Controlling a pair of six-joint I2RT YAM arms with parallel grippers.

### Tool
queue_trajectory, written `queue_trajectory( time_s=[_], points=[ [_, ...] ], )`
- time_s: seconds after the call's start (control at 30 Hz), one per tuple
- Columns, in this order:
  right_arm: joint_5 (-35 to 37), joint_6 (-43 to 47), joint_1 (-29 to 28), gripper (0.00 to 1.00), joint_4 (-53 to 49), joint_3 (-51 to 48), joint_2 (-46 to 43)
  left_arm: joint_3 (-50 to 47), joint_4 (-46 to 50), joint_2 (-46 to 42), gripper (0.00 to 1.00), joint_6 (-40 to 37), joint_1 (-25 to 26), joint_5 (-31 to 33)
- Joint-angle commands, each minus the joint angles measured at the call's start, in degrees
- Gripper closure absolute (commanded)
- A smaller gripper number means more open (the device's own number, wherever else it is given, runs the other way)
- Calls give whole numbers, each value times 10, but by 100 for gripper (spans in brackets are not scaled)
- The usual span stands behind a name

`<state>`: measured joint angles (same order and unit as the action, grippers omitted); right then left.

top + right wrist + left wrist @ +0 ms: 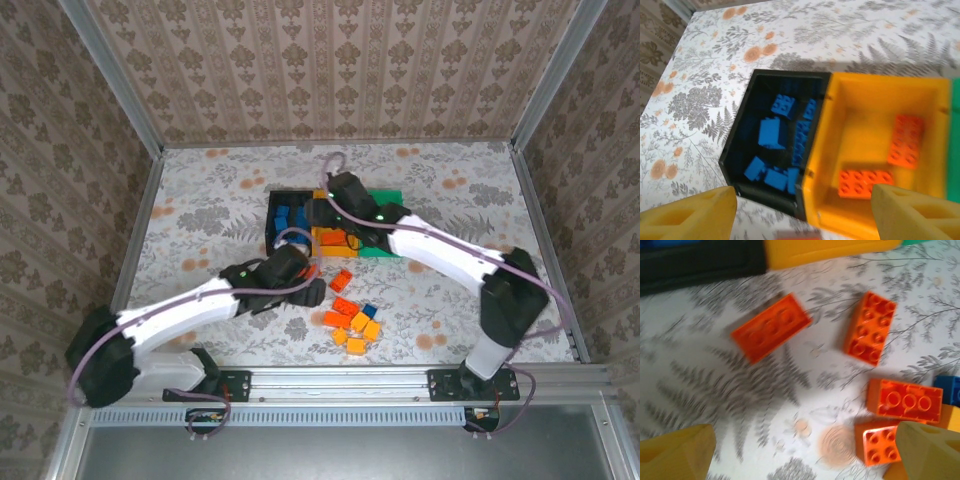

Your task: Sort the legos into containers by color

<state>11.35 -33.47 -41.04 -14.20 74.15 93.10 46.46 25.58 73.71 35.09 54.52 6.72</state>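
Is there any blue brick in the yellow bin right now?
No, the yellow bin holds two red-orange bricks, and most of the blue bricks lie in the black bin.

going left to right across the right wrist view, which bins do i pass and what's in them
Black rectangular plastic bin with blue plastic bricks → yellow-orange plastic bin with two red-orange plastic bricks → edge of the green plastic bin, contents unseen.

white arm links [180,310] with black joints [100,362], lilac cables [327,163], green lights [243,272], yellow pincer fingers [675,452]
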Motion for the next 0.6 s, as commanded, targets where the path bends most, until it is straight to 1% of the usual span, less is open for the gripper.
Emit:
queue_trajectory(
  time_s=[0.0,0.07,0.1,0.27,0.4,0.57],
  points=[
    [18,-45,19,27,14,-104,-80,73,2,83,10,-76,7,-14],
    [23,-54,27,27,15,-162,-129,116,20,132,14,-91,8,-13],
    [27,-56,31,27,12,-188,-170,133,28,155,15,-98,11,-7],
    [44,-66,49,26,-17,-280,-296,199,58,247,21,-130,31,27],
    [51,-68,64,25,-44,-315,-372,235,66,296,25,-136,35,27],
    [60,-66,74,24,-72,-329,-434,270,80,345,30,-142,36,30]
  ],
)
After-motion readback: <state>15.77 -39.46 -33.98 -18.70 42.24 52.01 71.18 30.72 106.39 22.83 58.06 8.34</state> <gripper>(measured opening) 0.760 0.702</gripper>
